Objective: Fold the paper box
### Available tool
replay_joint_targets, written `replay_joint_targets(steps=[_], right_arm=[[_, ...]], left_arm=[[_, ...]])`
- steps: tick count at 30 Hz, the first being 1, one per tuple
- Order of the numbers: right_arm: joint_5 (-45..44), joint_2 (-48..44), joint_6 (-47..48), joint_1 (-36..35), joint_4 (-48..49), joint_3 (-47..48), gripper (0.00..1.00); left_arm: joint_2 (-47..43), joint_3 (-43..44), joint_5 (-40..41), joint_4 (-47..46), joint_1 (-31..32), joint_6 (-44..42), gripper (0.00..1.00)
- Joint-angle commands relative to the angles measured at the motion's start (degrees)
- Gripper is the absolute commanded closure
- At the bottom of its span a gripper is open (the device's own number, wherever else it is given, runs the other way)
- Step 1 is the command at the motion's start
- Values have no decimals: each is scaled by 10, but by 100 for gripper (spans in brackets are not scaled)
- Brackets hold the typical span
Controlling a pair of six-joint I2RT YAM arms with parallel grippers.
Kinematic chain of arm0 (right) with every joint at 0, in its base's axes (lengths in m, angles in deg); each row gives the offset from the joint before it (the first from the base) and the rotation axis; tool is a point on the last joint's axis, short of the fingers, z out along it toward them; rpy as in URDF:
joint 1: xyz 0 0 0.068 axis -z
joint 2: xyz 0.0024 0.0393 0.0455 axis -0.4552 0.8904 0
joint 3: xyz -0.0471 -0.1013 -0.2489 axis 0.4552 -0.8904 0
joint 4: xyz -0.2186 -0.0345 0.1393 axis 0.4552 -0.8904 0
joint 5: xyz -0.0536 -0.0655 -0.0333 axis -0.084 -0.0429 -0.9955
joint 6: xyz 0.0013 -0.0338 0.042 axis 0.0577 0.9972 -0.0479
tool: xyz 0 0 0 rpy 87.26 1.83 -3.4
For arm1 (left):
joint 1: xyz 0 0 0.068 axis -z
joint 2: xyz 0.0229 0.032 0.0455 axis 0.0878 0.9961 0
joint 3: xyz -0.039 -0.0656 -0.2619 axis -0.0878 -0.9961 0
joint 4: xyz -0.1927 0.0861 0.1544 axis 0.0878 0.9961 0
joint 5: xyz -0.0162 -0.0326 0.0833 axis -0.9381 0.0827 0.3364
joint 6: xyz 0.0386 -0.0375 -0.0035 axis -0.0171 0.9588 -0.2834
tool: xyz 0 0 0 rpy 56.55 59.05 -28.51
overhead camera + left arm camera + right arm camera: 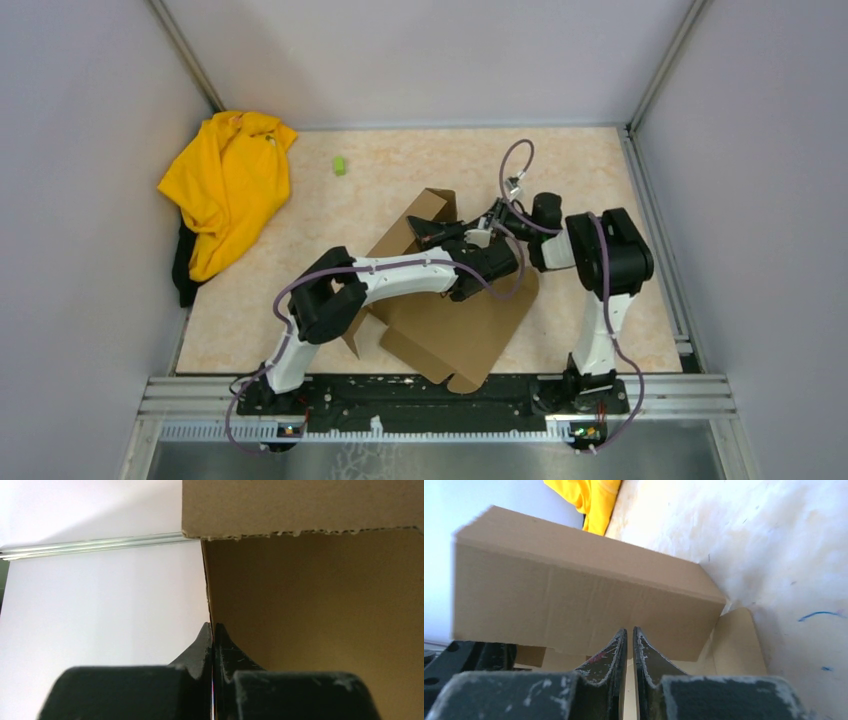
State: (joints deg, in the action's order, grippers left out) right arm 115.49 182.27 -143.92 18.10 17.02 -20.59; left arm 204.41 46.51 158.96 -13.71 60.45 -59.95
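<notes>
L gripper [212,626] pinches paper box [460,325] wall. R gripper [629,631] near-closed facing that wall, grip unclear. Yellow cloth [228,185], green obj [340,165] upper left.

The paper box [310,505] is showing matt brown corrugated cardboard, its cut edge ragged and fluted. The right gripper [630,632] is showing fingers [613,652] of matt black plastic, scuffed whitish. The yellow garment [228,185] is lying as soft, wrinkled cloth. The tabletop [420,170] is looking smooth, marbled beige.
</notes>
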Motion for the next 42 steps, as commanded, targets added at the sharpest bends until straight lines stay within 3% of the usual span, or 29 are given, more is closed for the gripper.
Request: replay_joint_targets(steps=[1, 5, 9, 15, 25, 29, 35, 38, 42], right_arm=[[-19, 12, 58, -61, -46, 31, 91], [-23, 18, 52, -89, -23, 18, 91], [-30, 9, 50, -73, -9, 1, 91], [-36, -6, 12, -47, 95, -20, 90], [-34, -15, 15, -4, 166, -40, 88], [-35, -2, 43, -2, 149, -24, 87], [-58, 26, 106, -2, 113, 12, 70], [-67, 32, 147, -2, 64, 38, 51], [-83, 38, 185, -2, 20, 70, 48]], left_arm=[[29, 3, -54, 24, 5, 35, 100], [31, 7, -58, 38, 5, 52, 100], [34, 13, -61, 53, 5, 70, 100], [31, 10, -66, 55, 6, 75, 100], [29, 7, -72, 54, 5, 78, 100], [30, 6, -73, 54, 5, 77, 100], [29, 5, -80, 52, 5, 77, 100], [30, 7, -83, 51, 5, 75, 100], [36, 11, -89, 51, 5, 73, 100]])
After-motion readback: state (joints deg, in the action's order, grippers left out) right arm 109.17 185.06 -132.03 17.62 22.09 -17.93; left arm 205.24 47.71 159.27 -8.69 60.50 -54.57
